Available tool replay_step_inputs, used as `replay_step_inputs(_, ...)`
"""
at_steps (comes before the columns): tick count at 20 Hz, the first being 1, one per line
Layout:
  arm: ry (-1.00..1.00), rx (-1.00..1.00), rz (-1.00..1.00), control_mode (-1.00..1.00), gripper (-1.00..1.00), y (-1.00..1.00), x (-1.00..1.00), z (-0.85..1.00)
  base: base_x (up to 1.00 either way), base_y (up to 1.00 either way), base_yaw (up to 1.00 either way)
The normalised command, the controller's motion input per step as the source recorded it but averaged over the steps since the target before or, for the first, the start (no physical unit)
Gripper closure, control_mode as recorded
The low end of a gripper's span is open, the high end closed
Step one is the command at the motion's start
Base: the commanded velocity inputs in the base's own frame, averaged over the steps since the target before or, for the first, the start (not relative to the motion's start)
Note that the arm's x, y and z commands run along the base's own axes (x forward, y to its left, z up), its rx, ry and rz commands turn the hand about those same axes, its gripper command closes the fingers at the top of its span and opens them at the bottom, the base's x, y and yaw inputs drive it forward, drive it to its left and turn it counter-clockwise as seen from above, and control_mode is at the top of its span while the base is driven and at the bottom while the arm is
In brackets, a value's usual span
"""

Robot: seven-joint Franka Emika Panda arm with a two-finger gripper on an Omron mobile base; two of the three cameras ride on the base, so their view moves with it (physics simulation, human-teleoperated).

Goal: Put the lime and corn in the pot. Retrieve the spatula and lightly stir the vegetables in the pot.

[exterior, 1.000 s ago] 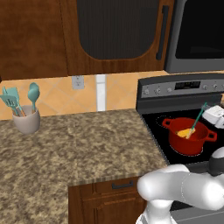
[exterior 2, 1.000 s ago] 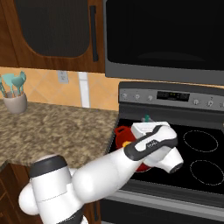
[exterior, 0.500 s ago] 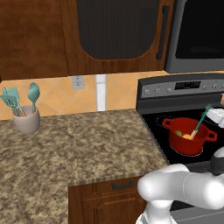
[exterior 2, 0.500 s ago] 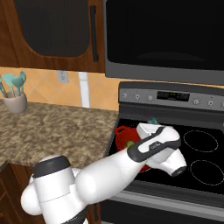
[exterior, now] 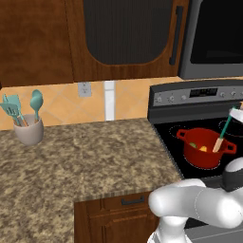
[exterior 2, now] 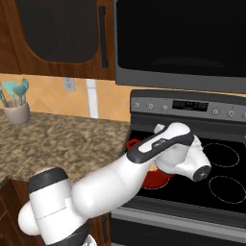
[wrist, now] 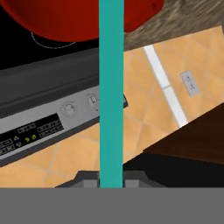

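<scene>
Lime (exterior: 193, 144) and corn (exterior: 203, 149) sit inside the pot (exterior: 205, 153), gripper (wrist: 110, 183) jaws pinching the spatula (exterior: 222, 135), blade dipped into the pot, so just stirring remains.

**Counter and stove**

A speckled granite counter (exterior: 90, 161) carries a beige cup (exterior: 29, 131) near its back left corner. To the right, touching the counter, a black stove (exterior: 176, 142) carries the red pot (exterior: 203, 149) on its front left burner.
</scene>
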Motion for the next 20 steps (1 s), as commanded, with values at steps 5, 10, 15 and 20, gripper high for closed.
replay_step_inputs(5, -0.06, 0.08, -0.01, -1.00, 1.00, 0.17, 0.33, -0.03, 0.00, 0.00, 0.00)
replay_step_inputs(10, -0.05, 0.07, -0.01, -1.00, 1.00, 0.13, 0.39, -0.35, 0.00, 0.00, 0.00)
replay_step_inputs(15, 0.00, 0.01, 0.00, -1.00, 1.00, 0.02, 0.48, -0.65, 0.00, 0.00, 0.00)
replay_step_inputs(20, 0.07, -0.02, 0.00, -1.00, 1.00, 0.00, 0.36, -0.56, 0.00, 0.00, 0.00)
